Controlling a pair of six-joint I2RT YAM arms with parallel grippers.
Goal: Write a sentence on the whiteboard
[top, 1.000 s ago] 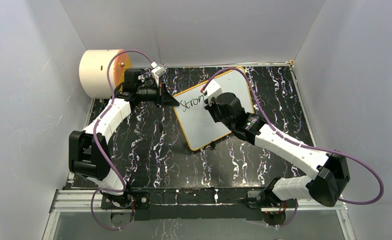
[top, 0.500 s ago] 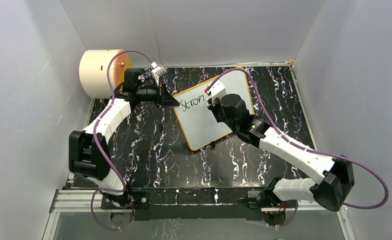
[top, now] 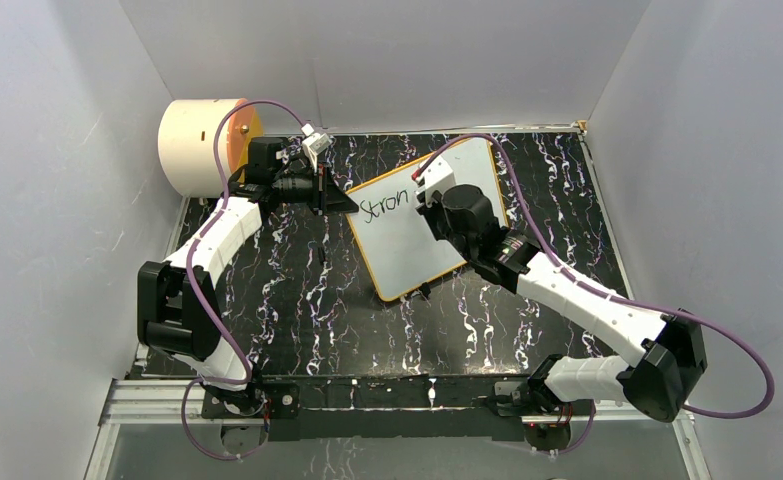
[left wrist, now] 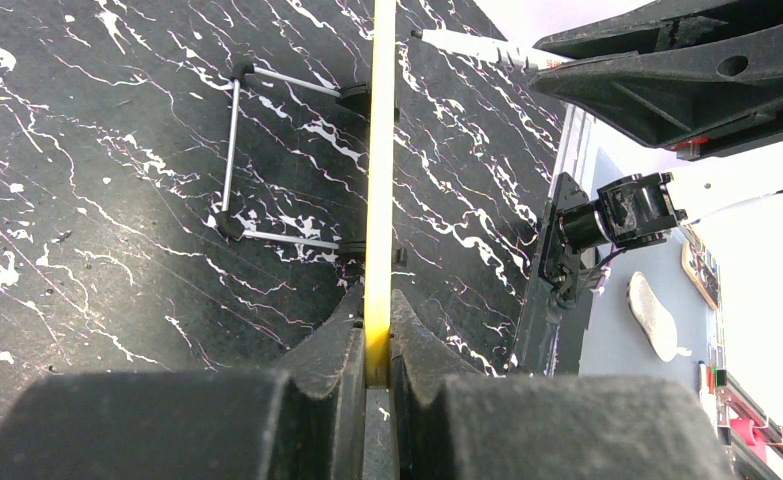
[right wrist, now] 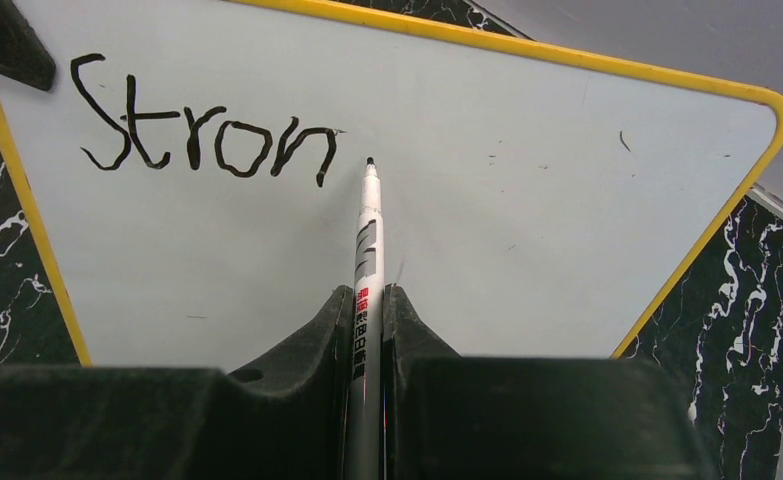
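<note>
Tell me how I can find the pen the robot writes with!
Find the black, white-veined table, then the flat white board with a yellow frame on it. Over the board, the right arm's black tool pinches a thin white marker with a black tip, pointing just right of the handwritten letters "Stron". Nothing else there is a slim white stick.

Pale grey walls [top: 387, 60] closed the table [top: 297, 300] on three sides. Its top was black, veined white like marble, with a metal rail [top: 152, 396] along the near edge.
</note>
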